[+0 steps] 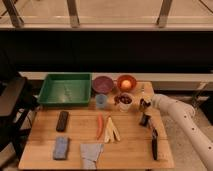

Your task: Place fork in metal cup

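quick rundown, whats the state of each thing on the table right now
pincer: above the table's right side, by the metal cup
metal cup: upright
fork: thin, upright at the pincer
green tray: flat on the table
pale blue cup: upright
black-handled utensil: lying flat

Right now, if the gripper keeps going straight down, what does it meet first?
Probably the metal cup: the gripper hangs above it at the table's right side, pointing more sideways than down. Depth is unclear, so it might meet the tabletop beside the cup.
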{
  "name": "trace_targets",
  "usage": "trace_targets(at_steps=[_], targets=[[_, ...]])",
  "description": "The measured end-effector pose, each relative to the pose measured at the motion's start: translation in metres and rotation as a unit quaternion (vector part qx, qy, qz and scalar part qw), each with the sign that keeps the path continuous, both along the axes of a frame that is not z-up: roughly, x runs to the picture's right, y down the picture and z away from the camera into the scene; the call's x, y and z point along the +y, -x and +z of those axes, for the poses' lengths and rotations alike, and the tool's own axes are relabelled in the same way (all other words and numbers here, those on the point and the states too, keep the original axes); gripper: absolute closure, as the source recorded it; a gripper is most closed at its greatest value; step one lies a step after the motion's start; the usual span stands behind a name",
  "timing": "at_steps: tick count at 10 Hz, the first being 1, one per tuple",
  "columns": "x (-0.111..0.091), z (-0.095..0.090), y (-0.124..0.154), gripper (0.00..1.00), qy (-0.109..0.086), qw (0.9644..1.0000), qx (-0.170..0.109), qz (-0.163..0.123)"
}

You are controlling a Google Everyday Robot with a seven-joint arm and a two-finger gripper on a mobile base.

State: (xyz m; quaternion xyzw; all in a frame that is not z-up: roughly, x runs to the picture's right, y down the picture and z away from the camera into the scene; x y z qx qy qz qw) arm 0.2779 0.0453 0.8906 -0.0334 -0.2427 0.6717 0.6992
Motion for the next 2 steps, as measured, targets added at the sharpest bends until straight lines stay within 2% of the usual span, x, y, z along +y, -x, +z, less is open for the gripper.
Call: trace_targets(at_steps=[2], targets=[[0.0008, 0.0008, 0.0007, 0.30, 0.001, 1.0000, -0.001, 0.000]])
